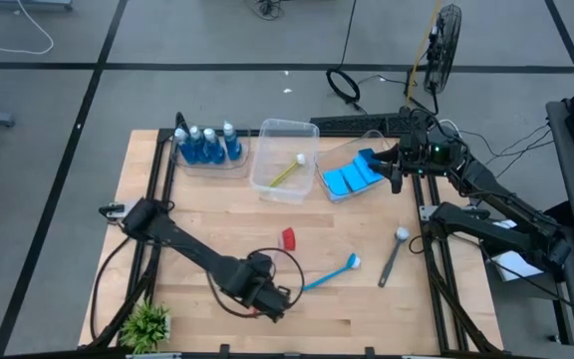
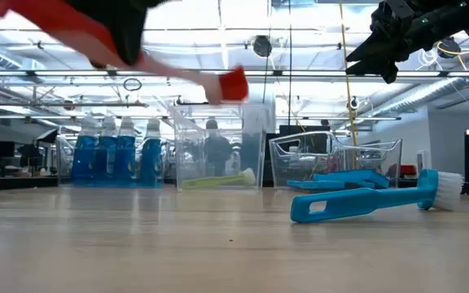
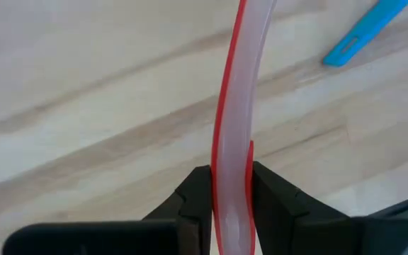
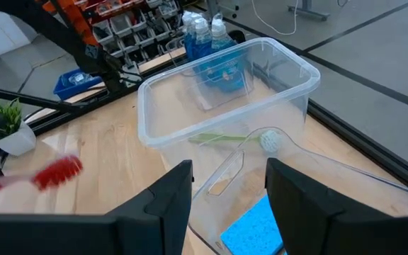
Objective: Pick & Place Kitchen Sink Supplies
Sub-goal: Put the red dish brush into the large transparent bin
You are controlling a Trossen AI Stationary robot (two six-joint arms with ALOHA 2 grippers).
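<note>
My left gripper [image 1: 267, 299] hangs over the near middle of the table, shut on a red dish brush whose red head [image 1: 288, 237] points toward the far edge. A blue brush [image 1: 332, 271] and a grey brush [image 1: 394, 254] lie flat on the wood. Three clear tubs stand at the far edge. One holds bottles of blue liquid [image 1: 207, 148], one a yellow-green brush [image 1: 287, 175], one blue sponges [image 1: 352, 178]. My right gripper [image 4: 225, 191] stands open above the sponge tub, touching nothing. My left gripper pinches the red brush's handle [image 3: 231, 159] between its two fingers [image 3: 193, 195], well back from the head. The fingers point down and lie across the handle. The brush is lifted clear of the table, close to level, its head [image 2: 233, 84] a little lower than the held part.
A small green plant [image 1: 147, 324] stands at the table's near left corner. Bare wood lies between the tubs and the loose brushes. Cables and a fan [image 1: 446, 35] are on the floor beyond the far edge.
</note>
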